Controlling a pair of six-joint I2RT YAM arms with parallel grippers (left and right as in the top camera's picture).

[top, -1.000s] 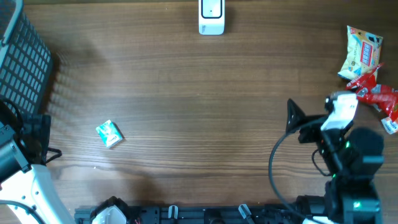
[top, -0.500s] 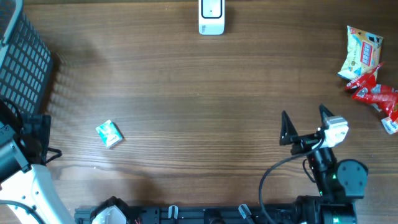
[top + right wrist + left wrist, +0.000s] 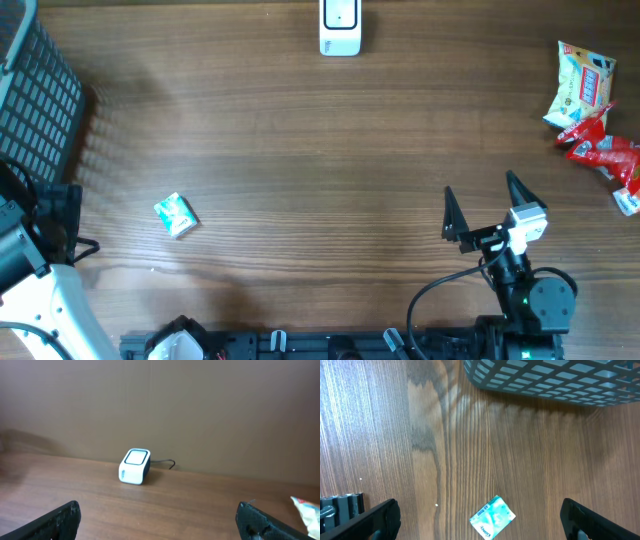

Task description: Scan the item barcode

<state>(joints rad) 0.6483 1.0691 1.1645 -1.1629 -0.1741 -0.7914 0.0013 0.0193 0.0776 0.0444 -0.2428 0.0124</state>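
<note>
**Both tools spread and empty; item lies alone at near left**

Bench (image 3: 300, 150) of brown wood carries everything, and most of its middle is bare, which leaves an open lane between the item and the scanner. At the far left corner a grey slatted basket (image 3: 35, 95) sits tipped at an angle, probably the drop-off place for scanned goods; it stands off the lane and blocks nothing. At the far right a heap of snack packets (image 3: 590, 110), one pale yellow and the others red, waits well apart from both arms, seemingly as stock for later turns.

The right tool (image 3: 483, 205) hovers near the right edge with its fingers spread wide and nothing between them, tilted up so that its camera looks toward the white scanner (image 3: 339, 27), which stands at the middle of the far edge with its window facing up. The left tool (image 3: 480, 520) is likewise spread and holds nothing; in the overhead view it is mostly out of frame, so its exact height is hard to judge.

The small green-and-white packet (image 3: 175, 214) lies flat at the near left, just ahead of the left tool's open fingers, so the left arm looks best placed to take it.
</note>
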